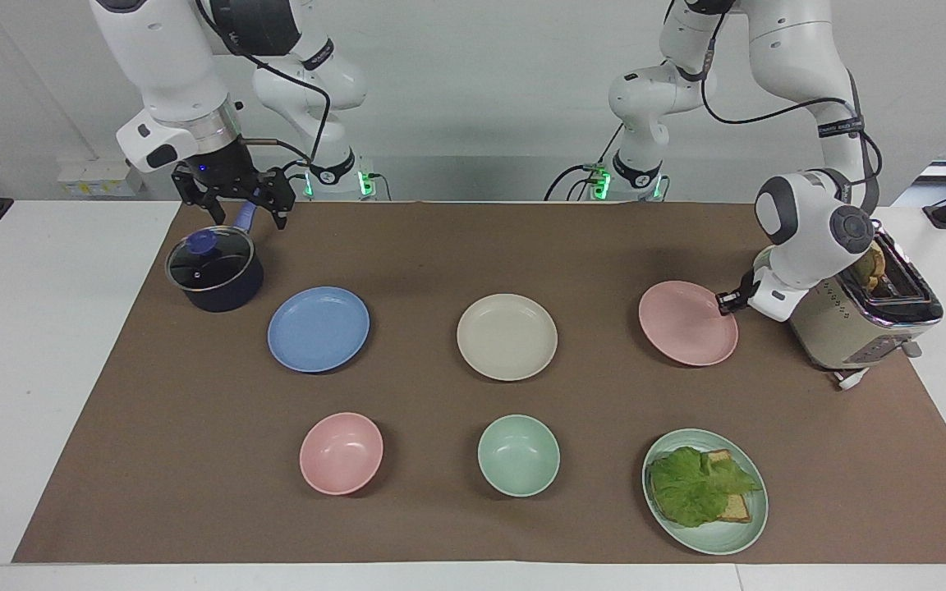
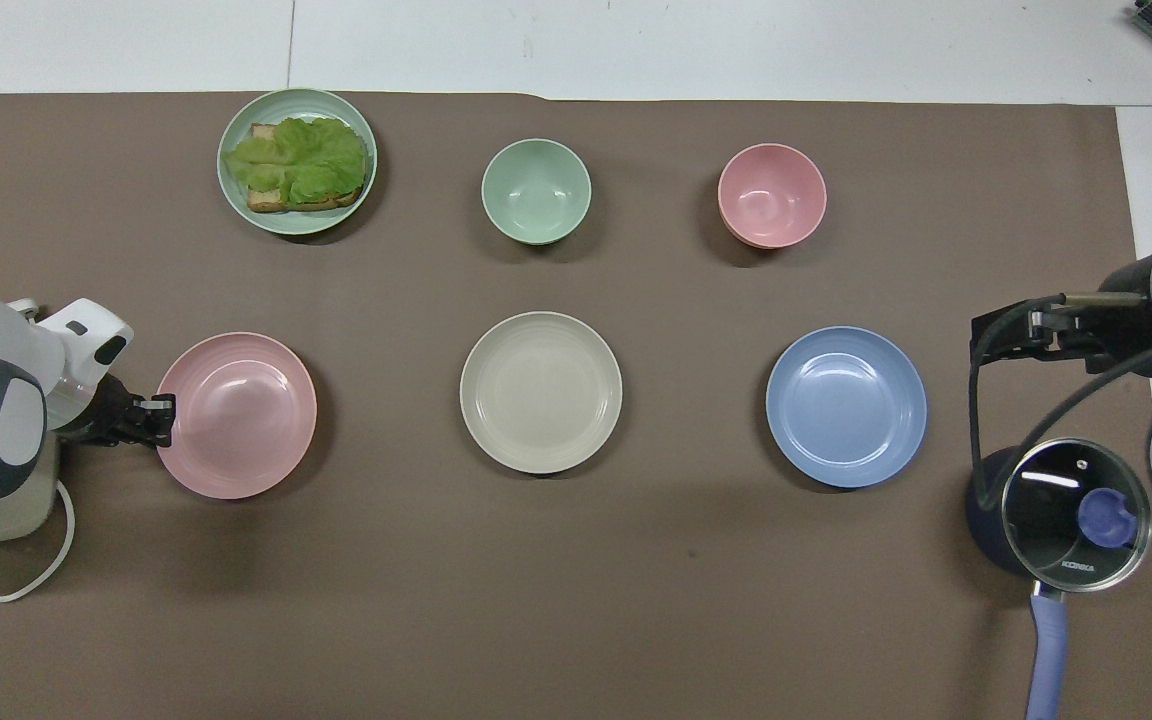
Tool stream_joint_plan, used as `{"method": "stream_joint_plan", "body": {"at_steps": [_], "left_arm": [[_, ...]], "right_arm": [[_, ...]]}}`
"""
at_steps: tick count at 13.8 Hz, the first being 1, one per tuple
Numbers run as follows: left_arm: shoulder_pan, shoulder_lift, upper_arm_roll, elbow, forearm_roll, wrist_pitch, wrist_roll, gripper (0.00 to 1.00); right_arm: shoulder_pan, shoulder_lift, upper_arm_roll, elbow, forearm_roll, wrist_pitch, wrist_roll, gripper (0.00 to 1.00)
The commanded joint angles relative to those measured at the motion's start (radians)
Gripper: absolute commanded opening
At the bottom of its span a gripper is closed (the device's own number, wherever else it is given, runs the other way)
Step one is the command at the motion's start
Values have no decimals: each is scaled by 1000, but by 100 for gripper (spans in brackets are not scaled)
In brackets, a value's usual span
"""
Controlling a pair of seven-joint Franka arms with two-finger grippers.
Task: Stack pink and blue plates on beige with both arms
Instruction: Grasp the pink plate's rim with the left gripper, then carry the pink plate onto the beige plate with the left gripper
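The pale pink plate point(image 1: 686, 324) point(image 2: 241, 415) lies at the left arm's end of the table, beside the toaster. My left gripper point(image 1: 723, 304) point(image 2: 164, 418) is shut on its rim at the toaster side. The beige plate point(image 1: 507, 336) point(image 2: 541, 392) sits in the middle of the mat, and the blue plate point(image 1: 319, 328) point(image 2: 846, 406) lies beside it toward the right arm's end. My right gripper point(image 1: 235, 205) point(image 2: 1006, 335) hangs open over the mat by the pot, holding nothing.
A dark lidded pot point(image 1: 214, 269) point(image 2: 1071, 510) stands beside the blue plate. The beige toaster point(image 1: 859, 324) stands by the pink plate. Farther from the robots are a pink bowl point(image 1: 341, 453), a green bowl point(image 1: 518, 455) and a green plate point(image 1: 756, 525) with a lettuce sandwich.
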Motion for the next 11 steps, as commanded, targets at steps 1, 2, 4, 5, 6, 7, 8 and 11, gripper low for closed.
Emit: {"method": "stream_joint_plan", "body": {"at_steps": [1,2,4,5,6,7,8,11], "left_arm": [[11,-15,-1,16,-6,-65,12,0],[11,-15,-3,48,-6,-114,22,0],[3,-13,-3,122,-33,-217,23,0],[2,-13,-4,148,-52,-250,23,0],[2,-18,-6,166,-72,-270,23,0],[-3,-16,-6,194,-96,-300,22,0],[-4,-16,-7,217,-116,-329,20,0],[-42,-21,-23,226,-181,-345,6,0]], "right_arm": [[-9,9,6,12,-7,3,3,100],[-9,9,6,12,-7,3,3,100],[-9,9,6,12,-7,3,3,100],[-9,9,6,12,-7,3,3,100],[-9,9,4,12,-7,3,3,100],[-12,9,6,12,-7,3,3,100],[-14,9,6,12,-7,3,1,100],[-15,9,6,12,-7,3,1,100]]}}
